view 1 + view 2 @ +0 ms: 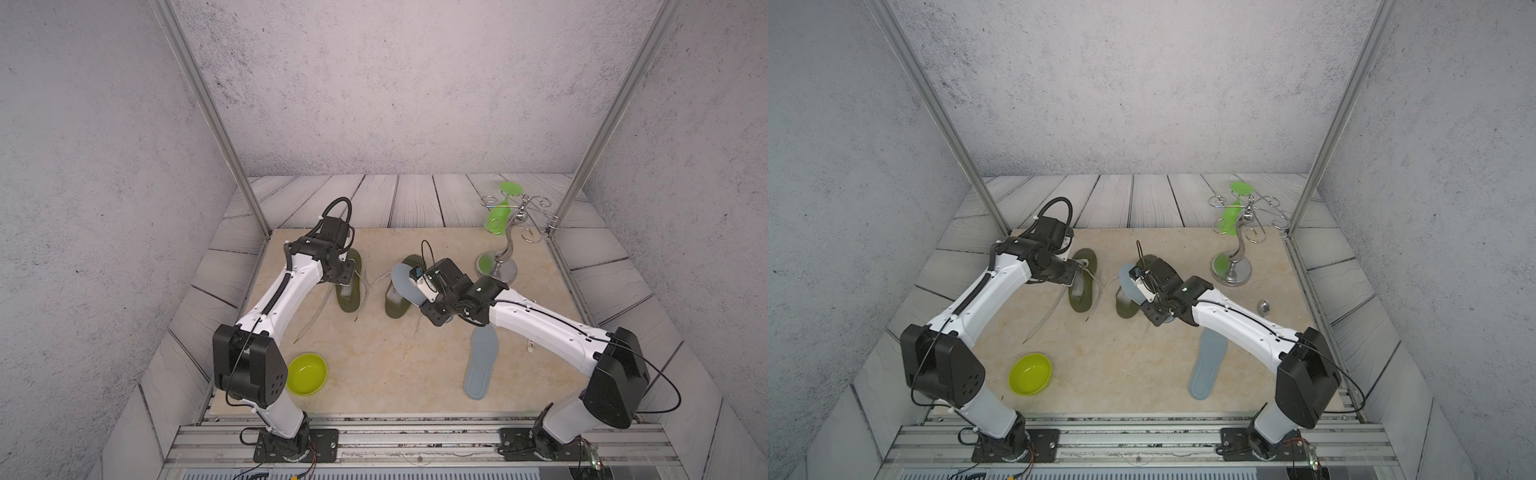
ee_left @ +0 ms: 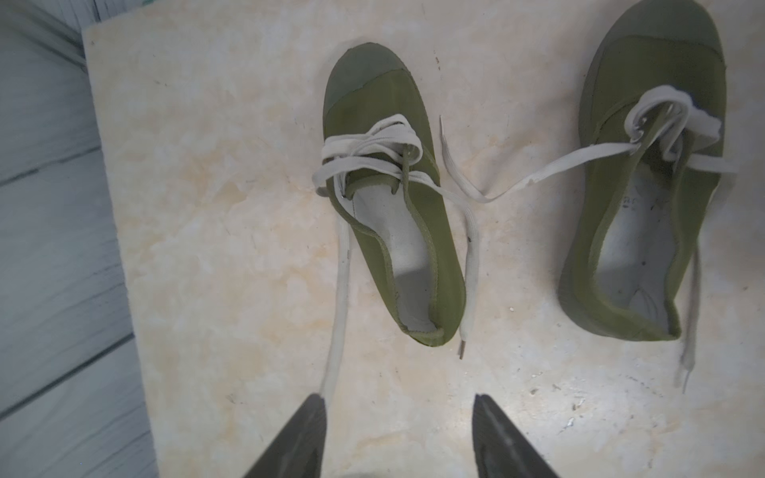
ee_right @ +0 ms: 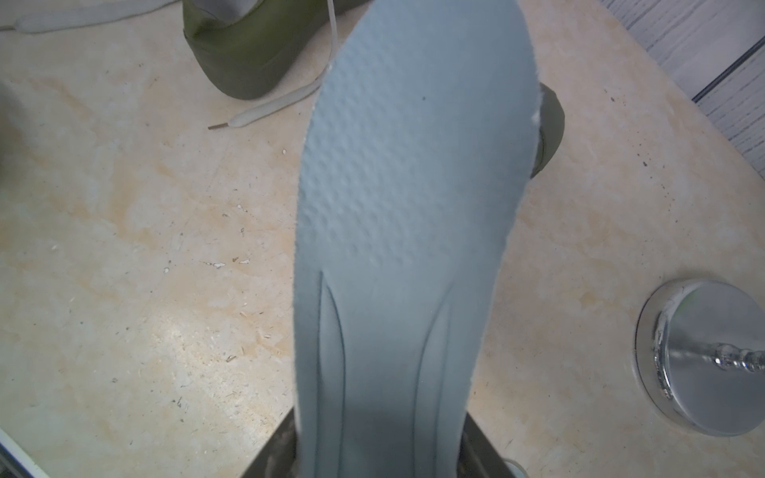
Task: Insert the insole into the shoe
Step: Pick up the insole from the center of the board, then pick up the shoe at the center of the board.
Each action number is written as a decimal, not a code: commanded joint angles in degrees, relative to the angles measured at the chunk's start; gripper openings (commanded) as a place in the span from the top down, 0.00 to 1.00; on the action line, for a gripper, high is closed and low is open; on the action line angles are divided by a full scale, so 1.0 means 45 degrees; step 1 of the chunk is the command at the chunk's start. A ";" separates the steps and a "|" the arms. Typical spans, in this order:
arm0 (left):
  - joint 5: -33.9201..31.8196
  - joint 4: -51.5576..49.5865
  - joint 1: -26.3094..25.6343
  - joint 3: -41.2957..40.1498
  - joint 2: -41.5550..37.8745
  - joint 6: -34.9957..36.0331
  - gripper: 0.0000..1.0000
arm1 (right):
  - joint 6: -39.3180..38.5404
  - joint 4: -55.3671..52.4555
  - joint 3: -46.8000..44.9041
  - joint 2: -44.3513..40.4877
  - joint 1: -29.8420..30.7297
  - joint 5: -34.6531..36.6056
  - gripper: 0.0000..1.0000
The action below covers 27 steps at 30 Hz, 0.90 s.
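Two olive shoes with white laces lie side by side on the beige mat: the left shoe (image 1: 348,296) (image 2: 449,285) and the right shoe (image 1: 394,305) (image 2: 645,62). My right gripper (image 1: 432,309) (image 3: 381,455) holds the heel end of a grey-blue insole (image 1: 405,282) (image 3: 414,207). That insole slants over the right shoe, whose heel (image 3: 244,54) shows beside it. Another insole (image 1: 482,361) (image 1: 1208,361) lies flat on the mat under the right arm. My left gripper (image 1: 345,276) (image 2: 397,397) hangs open above the mat behind the left shoe's heel, holding nothing.
A lime bowl (image 1: 307,374) sits near the left arm's base. A chrome stand (image 1: 505,270) with a green glass (image 1: 496,218) stands at the back right. A small metal piece (image 1: 1264,306) lies partly under the right arm. Loose laces (image 1: 316,320) trail across the mat.
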 commanded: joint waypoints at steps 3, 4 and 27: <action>-0.0378 0.0059 0.0128 -0.0176 0.0426 0.6227 0.36 | 0.0104 -0.0284 -0.0161 -0.0746 -0.0159 -0.0297 0.48; -0.0567 0.0410 0.0146 -0.0425 0.0409 0.6745 0.36 | 0.0099 -0.0303 -0.0172 -0.0778 -0.0177 -0.0322 0.48; 0.4325 0.2358 0.2372 0.0767 0.2973 1.4246 0.64 | -0.0581 0.0277 -0.1215 -0.2022 -0.0490 -0.0330 0.48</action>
